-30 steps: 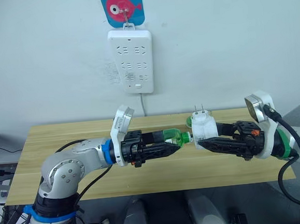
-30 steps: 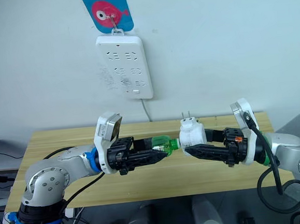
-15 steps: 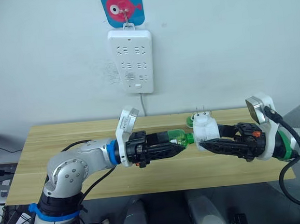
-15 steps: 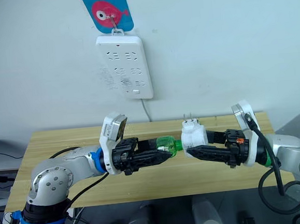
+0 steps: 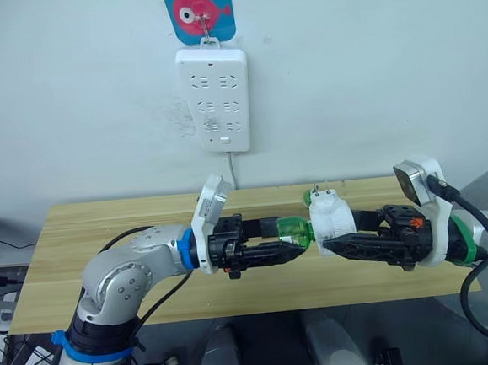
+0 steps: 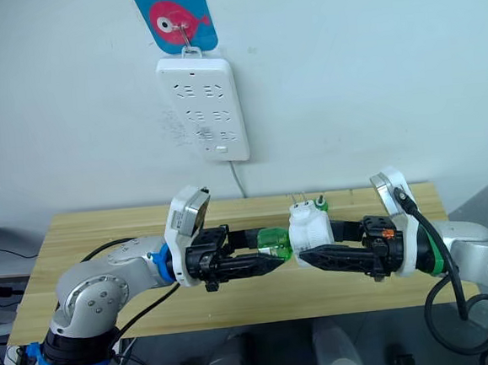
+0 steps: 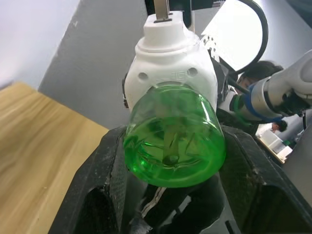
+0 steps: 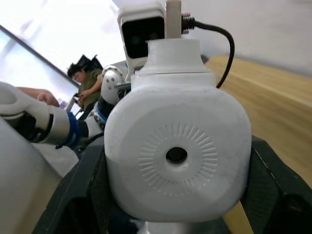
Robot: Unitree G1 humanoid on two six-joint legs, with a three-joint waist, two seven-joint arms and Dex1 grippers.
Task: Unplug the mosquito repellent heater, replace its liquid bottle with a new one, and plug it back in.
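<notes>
The white mosquito repellent heater hangs above the wooden table, prongs pointing up, with my right gripper shut on it. A green liquid bottle lies level in my left gripper, which is shut on it. Its neck end meets the heater's left side. In the left wrist view the bottle's base faces the camera between the black fingers. In the right wrist view the heater's dimpled front faces the camera. Behind the heater, something small and green rests on the table.
A white multi-socket power strip hangs on the wall under a blue card with a pink fish, its cord dropping behind the table. A person sits far off in the right wrist view.
Both grippers have closed the gap: the bottle moved right and the heater shifted slightly left and down. The bottle now sits against the heater's left side.
</notes>
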